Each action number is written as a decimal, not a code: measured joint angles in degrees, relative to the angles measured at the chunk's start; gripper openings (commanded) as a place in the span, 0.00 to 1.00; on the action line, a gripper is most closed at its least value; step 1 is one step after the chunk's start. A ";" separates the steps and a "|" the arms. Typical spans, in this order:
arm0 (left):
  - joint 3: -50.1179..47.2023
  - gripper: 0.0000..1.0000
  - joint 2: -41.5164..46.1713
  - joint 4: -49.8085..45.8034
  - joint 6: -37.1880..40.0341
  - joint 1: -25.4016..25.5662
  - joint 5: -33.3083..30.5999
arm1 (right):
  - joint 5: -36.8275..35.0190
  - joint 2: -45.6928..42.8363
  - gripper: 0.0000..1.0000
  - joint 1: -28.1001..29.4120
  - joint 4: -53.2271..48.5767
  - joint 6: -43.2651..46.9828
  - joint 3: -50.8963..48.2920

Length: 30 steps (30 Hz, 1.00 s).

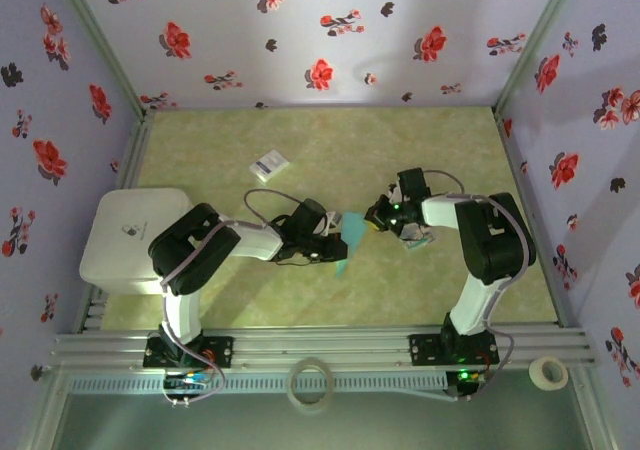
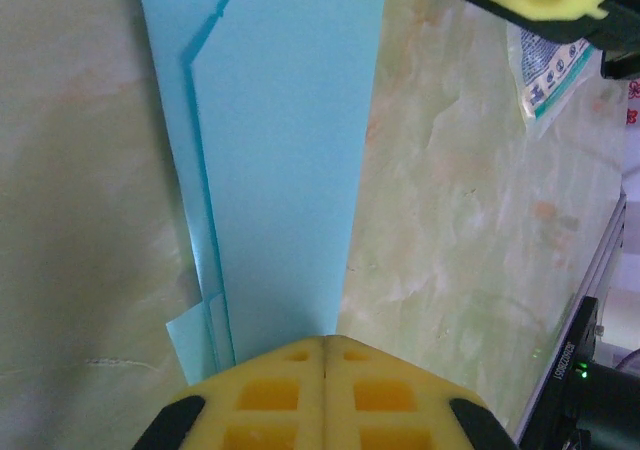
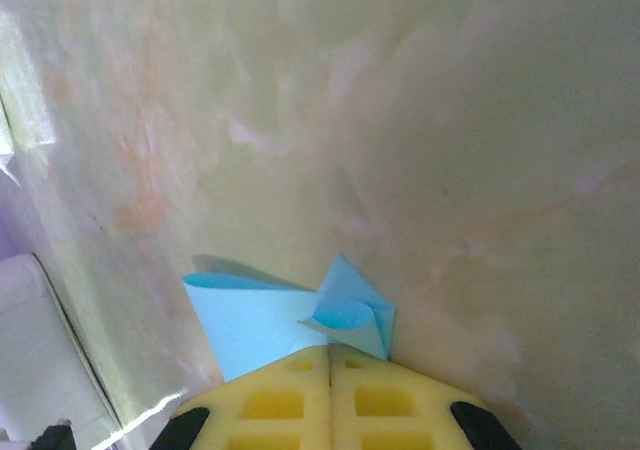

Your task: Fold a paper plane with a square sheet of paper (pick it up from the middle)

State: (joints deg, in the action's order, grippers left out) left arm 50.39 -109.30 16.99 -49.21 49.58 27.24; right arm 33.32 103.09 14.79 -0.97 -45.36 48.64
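Over the middle of the table, the teal paper is stretching between the two grippers as a long, narrow, folded strip, its layered edges stepping along one side. Left gripper: its yellow pads are pressing together with no gap, pinching the near end of the strip. Right gripper: its pads are nearly meeting, clamping the opposite end, where a small curled fold and a pointed corner are sticking out just past the fingertips. Whether the strip is touching the tabletop or hanging just above it cannot be told. Just beside the right gripper, a small multicoloured printed card is lying on the table. A small white card is lying farther back, well apart from the paper. A white box is sitting at the left edge, beside the left arm. One tape roll is resting near the front rail between the arm bases, and a second tape roll is lying at the right end.
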 measured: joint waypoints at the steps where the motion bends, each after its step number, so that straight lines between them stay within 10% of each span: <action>1: 0.00 0.00 0.00 0.00 0.00 0.00 0.00 | -0.39 0.20 0.07 -0.35 -0.37 0.00 0.52; 16: -0.42 0.00 0.09 0.81 0.00 0.00 0.17 | -4.92 -6.75 0.08 -4.63 -2.54 0.81 2.29; 30: -0.42 0.00 0.09 0.79 0.02 0.00 0.17 | 0.11 -12.28 0.07 5.75 1.55 -0.76 -6.19</action>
State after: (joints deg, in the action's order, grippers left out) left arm 49.98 -109.21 17.78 -49.19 49.58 27.42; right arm 33.43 90.80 20.53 0.58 -46.13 42.46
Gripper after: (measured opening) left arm 0.043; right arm 0.071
